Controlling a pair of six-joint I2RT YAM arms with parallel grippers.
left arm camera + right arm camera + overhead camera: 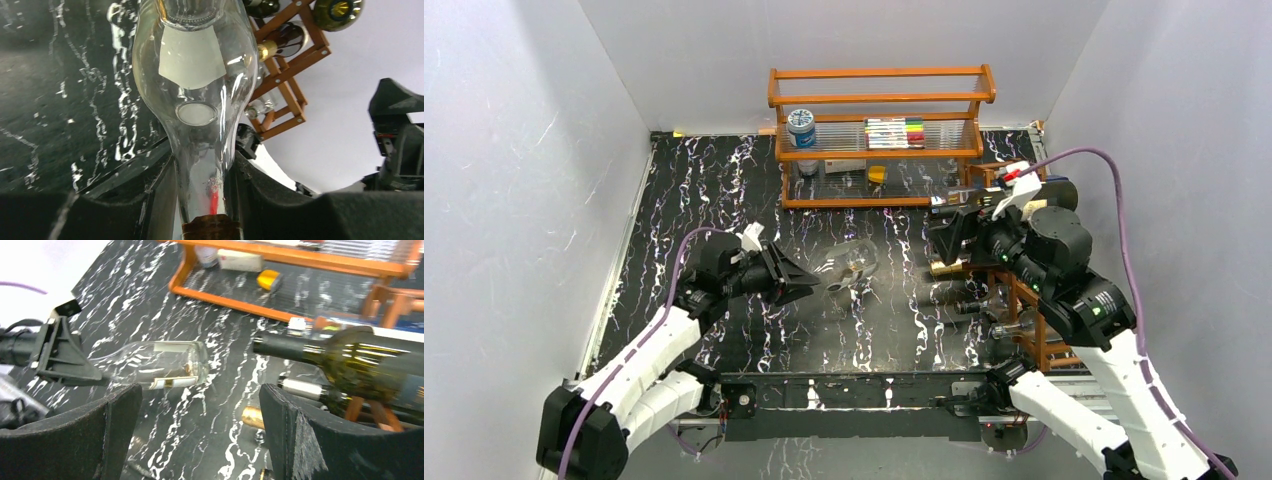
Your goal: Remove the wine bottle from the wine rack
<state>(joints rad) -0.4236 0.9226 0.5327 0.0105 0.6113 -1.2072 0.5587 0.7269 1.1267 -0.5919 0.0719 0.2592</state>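
Fingers (150, 200) of the left gripper (812, 280) are clamping the neck of the clear wine bottle (192, 75), its body reaching ahead of them, well apart from the wine rack (292, 71); the right gripper (200, 405) is gaping empty, a dark green bottle (360, 360) lying just beyond its fingers; removal is looking done, only set-down remaining.

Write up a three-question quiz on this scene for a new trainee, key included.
1. True or false: the left gripper is shut on the neck of the clear bottle.
2. The right gripper is: A) open, B) shut on a dark bottle, C) out of view.
3. Short answer: what do the coloured markers lie on?
Key: 1 true; 2 A; 3 the orange shelf.
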